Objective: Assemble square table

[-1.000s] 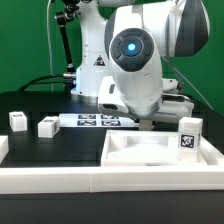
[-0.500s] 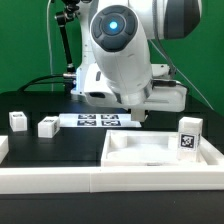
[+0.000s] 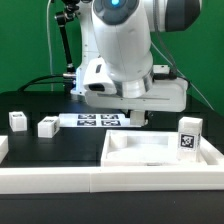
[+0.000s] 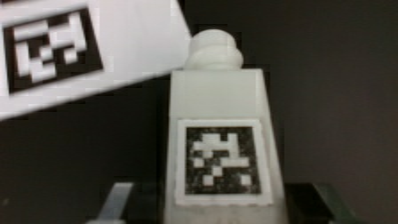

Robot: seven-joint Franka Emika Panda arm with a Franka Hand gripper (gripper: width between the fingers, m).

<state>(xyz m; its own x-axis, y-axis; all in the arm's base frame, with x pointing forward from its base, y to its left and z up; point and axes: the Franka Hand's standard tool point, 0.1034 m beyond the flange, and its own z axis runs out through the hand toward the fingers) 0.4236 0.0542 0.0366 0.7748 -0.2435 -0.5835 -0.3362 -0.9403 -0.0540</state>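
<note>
In the wrist view a short white leg (image 4: 221, 140) with a black-and-white tag and a rounded tip sits between my gripper's (image 4: 219, 205) fingers (image 4: 118, 200), which are shut on its sides. Beyond it lies a tilted white tagged surface (image 4: 71, 50). In the exterior view the gripper (image 3: 135, 116) hangs under the arm, above the far edge of the square table's white slab (image 3: 150, 152); the arm's body mostly hides the held leg. Another tagged leg (image 3: 190, 135) stands upright on the slab's right side. Two more legs (image 3: 17, 121) (image 3: 47, 126) lie on the black table at the left.
The marker board (image 3: 95, 120) lies flat behind the slab, between the left legs and the gripper. A long white border rail (image 3: 90, 180) runs along the front, with a short piece (image 3: 3, 148) at the left edge. The robot's base and cables fill the back.
The arm has swung upward and toward the exterior view's left, its blue light rising to the top of the picture. The other legs and the slab have not moved.
</note>
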